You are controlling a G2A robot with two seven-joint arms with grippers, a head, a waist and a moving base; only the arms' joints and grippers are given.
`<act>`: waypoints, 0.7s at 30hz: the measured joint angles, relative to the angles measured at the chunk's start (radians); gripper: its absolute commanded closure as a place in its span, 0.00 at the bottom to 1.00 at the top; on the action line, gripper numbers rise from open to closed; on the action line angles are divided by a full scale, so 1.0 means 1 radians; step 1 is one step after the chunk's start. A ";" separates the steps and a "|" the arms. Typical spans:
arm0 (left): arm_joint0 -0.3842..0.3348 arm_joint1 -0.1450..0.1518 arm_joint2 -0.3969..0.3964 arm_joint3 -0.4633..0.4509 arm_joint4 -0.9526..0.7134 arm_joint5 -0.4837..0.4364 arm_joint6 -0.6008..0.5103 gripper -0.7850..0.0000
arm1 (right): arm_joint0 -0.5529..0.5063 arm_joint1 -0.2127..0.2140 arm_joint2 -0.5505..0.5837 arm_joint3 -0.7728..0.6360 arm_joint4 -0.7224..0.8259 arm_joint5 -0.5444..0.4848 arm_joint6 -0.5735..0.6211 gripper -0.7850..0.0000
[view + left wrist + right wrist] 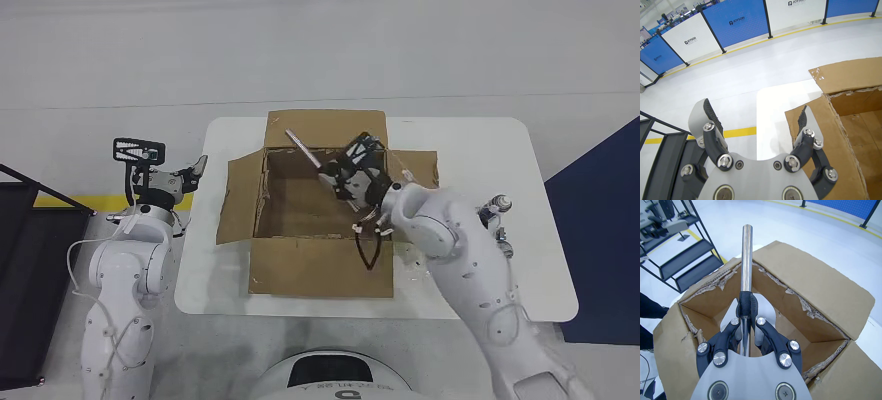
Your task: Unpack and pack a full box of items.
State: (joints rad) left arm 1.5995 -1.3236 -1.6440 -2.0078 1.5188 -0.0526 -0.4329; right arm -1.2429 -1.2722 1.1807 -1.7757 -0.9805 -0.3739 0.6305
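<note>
An open brown cardboard box (300,262) with torn flaps stands on the white table (480,140). Above the box's far right part, my right gripper (332,168) is shut on a shiny metal rod (301,146), which points toward the far left flap. The right wrist view has the rod (746,256) sticking out past the gripper (746,306) over the box's (810,279) inside. My left gripper (196,170) hangs open off the table's left edge, beside the left flap. Its fingers (712,117) hold nothing, and the box (848,113) lies beside them.
Some small items (495,215) lie on the table to the right of the box. A black metal rack (20,240) stands on the floor to the left; it appears as a rack (685,262) in the right wrist view. Bare tabletop lies right of the box.
</note>
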 measured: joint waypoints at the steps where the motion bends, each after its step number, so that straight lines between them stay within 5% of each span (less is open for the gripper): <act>1: 0.000 0.000 0.000 0.000 0.000 0.000 0.000 0.00 | -0.008 0.002 0.015 0.002 0.019 -0.020 -0.018 1.00; 13: 0.000 0.000 0.000 0.000 0.000 0.000 0.000 0.00 | -0.104 0.036 0.190 0.063 0.248 -0.345 -0.250 1.00; 21: 0.000 0.000 0.000 0.000 0.000 0.000 0.000 0.00 | -0.239 0.054 0.326 0.050 0.320 -0.385 -0.394 1.00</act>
State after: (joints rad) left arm 1.5995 -1.3236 -1.6440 -2.0078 1.5188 -0.0526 -0.4329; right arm -1.4823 -1.2183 1.5068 -1.7261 -0.6601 -0.7593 0.2364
